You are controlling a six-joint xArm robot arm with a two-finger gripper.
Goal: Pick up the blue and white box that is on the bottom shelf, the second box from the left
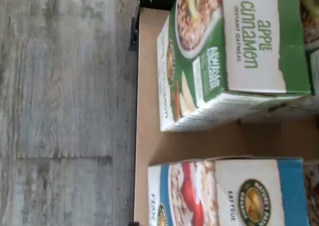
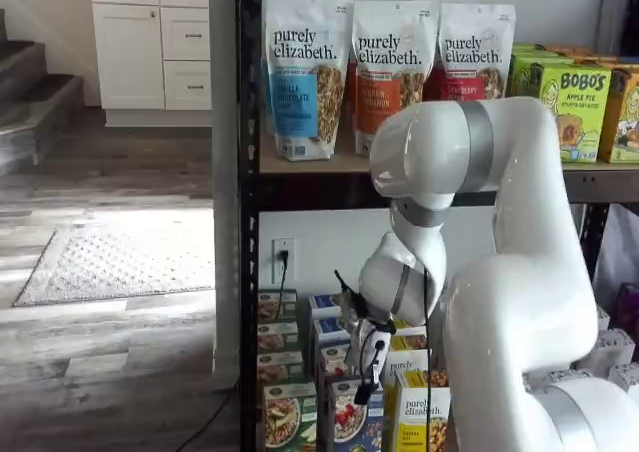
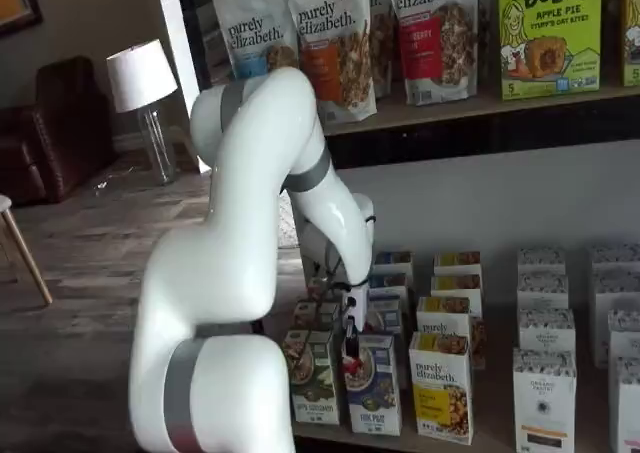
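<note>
My end effector [image 3: 350,345] hangs just above front of blue and white box [image 3: 373,383], fingers side-on in both shelf views, no clear gap visible; reads as spread wide, nothing held. Box upright at front of bottom shelf [image 3: 480,438], between green carton [image 3: 313,375] and yellow carton [image 3: 441,385]. Tight row, so top-down approach likely needed.

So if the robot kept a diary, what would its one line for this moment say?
phase: approach | gripper: open, empty, above front row | target: blue and white box, on bottom shelf, untouched | neighbour: green carton
</note>
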